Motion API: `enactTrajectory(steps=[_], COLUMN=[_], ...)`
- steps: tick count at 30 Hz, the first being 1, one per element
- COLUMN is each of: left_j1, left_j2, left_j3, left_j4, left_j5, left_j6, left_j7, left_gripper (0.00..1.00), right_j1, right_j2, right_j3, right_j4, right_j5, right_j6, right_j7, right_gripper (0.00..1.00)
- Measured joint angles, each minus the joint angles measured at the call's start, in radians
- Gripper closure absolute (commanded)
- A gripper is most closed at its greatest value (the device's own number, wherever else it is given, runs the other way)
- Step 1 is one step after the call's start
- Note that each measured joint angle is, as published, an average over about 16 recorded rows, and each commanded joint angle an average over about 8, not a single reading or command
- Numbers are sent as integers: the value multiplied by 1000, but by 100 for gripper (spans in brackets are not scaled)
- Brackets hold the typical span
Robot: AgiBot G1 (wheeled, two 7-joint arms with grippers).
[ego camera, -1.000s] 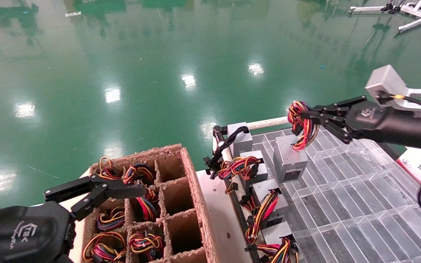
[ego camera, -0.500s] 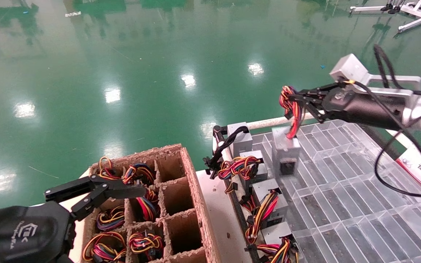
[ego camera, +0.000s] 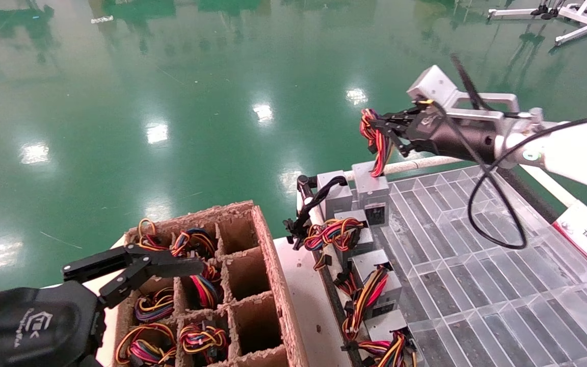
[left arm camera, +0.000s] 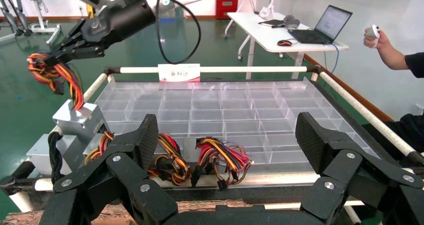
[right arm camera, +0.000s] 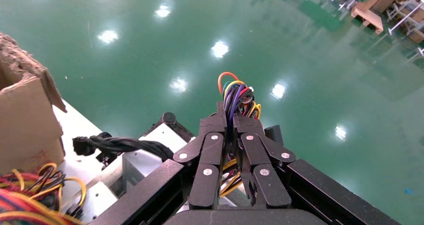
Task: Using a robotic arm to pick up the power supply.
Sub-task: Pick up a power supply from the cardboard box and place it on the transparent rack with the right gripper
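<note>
The small grey metal power supply (ego camera: 371,192), with a dark socket panel on its near face, is hanging by its bundle of red, yellow, orange and black wires (ego camera: 375,136) at the far left corner of the clear plastic divided tray (ego camera: 477,265). It is just beside another grey unit (ego camera: 335,193), and whether its base is touching the tray cannot be told. The right gripper (ego camera: 386,126), black with a white logo on a white arm with a looping black cable (ego camera: 492,204), is clenching its jaws on that wire bundle well above the box; the right wrist view is showing the fingers (right arm camera: 215,150) pinching the wires between them. The grasp is therefore made by the wires, not the casing, and the carry is looking largely done; what is left, as I judge it, is setting the unit down there and letting go of the wires. More power supplies are lying along the tray's left edge (ego camera: 375,278). The left gripper (ego camera: 135,270) is hovering with jaws spread wide and empty over the brown cardboard compartment box (ego camera: 268,265), whose cells are holding more wire bundles.
</note>
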Motion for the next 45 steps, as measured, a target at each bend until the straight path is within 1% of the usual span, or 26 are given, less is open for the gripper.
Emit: enactTrajectory(steps=[10,17,23,35,45], left_j1=[0,0,0,0,0], left_j2=[0,0,0,0,-1], left_j3=[0,1,1,1,2], left_j4=[0,0,0,0,0], left_j5=[0,0,-1,-1,-1], left_j6=[0,0,0,-1,-1], left_j7=[0,0,0,1,1], left_gripper=[0,0,0,0,0], right_j1=[-22,-35,-48,-108,-168], right_j2=[-42,-43,-36,-19,-9], right_j3=[-1,13,37,97,132], right_j4=[-5,-1,12,19,1], right_j5=[-2,19,53,141,190], right_j6=[86,116,106,47,49], right_j7=[-8,-22,-43,-81,-96], right_gripper=[100,100,100,100,100])
